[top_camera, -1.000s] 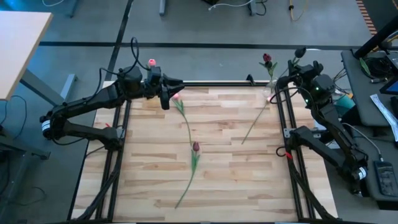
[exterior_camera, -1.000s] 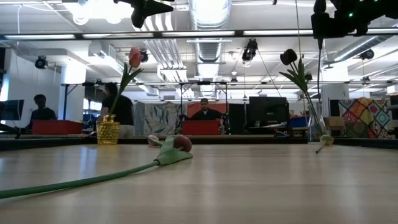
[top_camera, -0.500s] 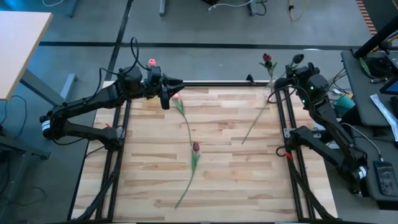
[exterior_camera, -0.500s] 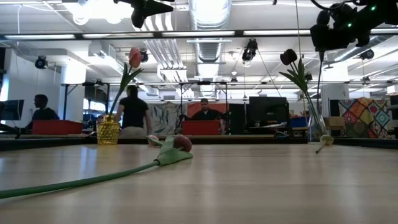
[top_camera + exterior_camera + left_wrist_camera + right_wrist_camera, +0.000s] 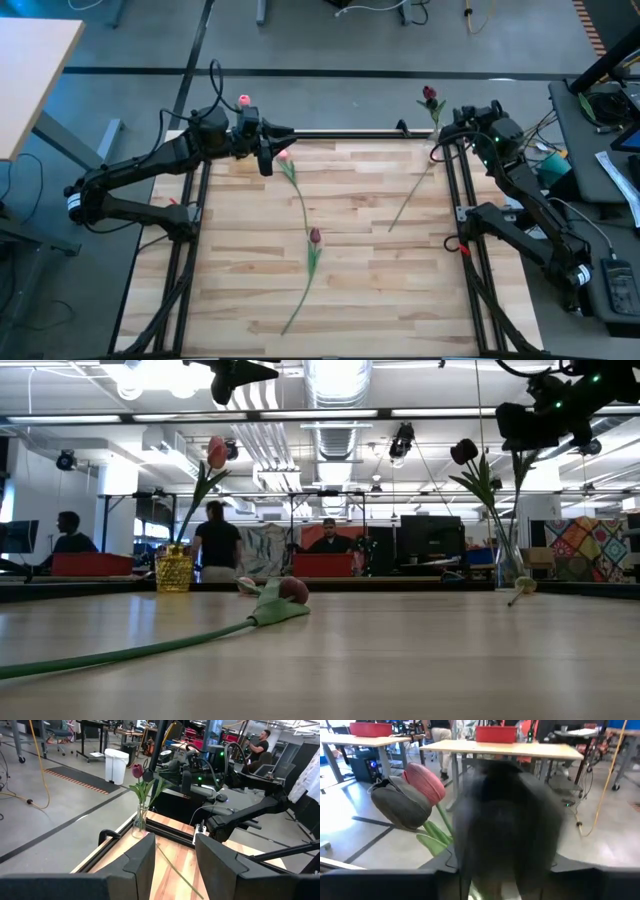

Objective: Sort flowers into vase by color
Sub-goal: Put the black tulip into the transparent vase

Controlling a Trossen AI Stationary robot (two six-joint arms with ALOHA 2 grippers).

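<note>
Maroon tulip (image 5: 430, 95) just beside R gripper (image 5: 462, 112)

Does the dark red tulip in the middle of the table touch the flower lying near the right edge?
Apart. The high view shows a wide strip of bare table between the dark red tulip and the right-hand flower.

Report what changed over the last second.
The right gripper swung slightly toward the table, beside the standing maroon tulip, and sank a little in the low view. A person behind walked right. The left gripper stayed open and still; the tulips lying on the table did not move.
</note>
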